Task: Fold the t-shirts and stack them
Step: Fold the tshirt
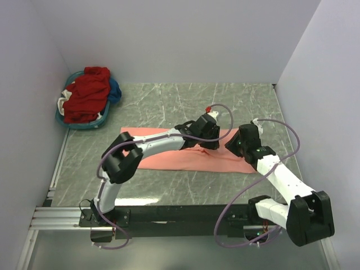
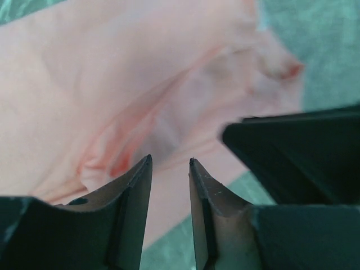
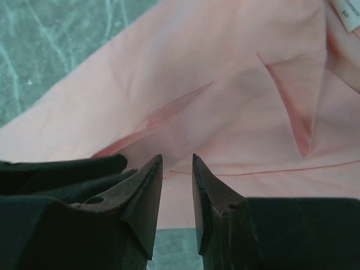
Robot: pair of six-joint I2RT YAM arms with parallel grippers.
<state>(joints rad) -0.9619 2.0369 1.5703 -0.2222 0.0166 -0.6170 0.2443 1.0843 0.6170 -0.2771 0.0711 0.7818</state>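
Observation:
A salmon-pink t-shirt (image 1: 169,158) lies as a long folded strip across the middle of the table. Both grippers hover close together over its right end. My left gripper (image 1: 209,142) (image 2: 170,162) is open by a narrow gap, with nothing between its fingers and wrinkled pink cloth (image 2: 112,73) just below. My right gripper (image 1: 233,146) (image 3: 177,158) is also open by a narrow gap and empty, above smoother pink cloth (image 3: 225,101) with a hem seam. Each wrist view shows the other gripper's dark body at its edge. Dark red t-shirts (image 1: 87,95) and a blue one (image 1: 115,90) lie heaped in the basket.
The round teal basket (image 1: 84,125) sits in the far left corner against the walls. White walls close the table on the left, back and right. Green marbled tabletop (image 1: 185,104) shows around the pink shirt. A white label (image 3: 346,11) shows at the shirt's edge.

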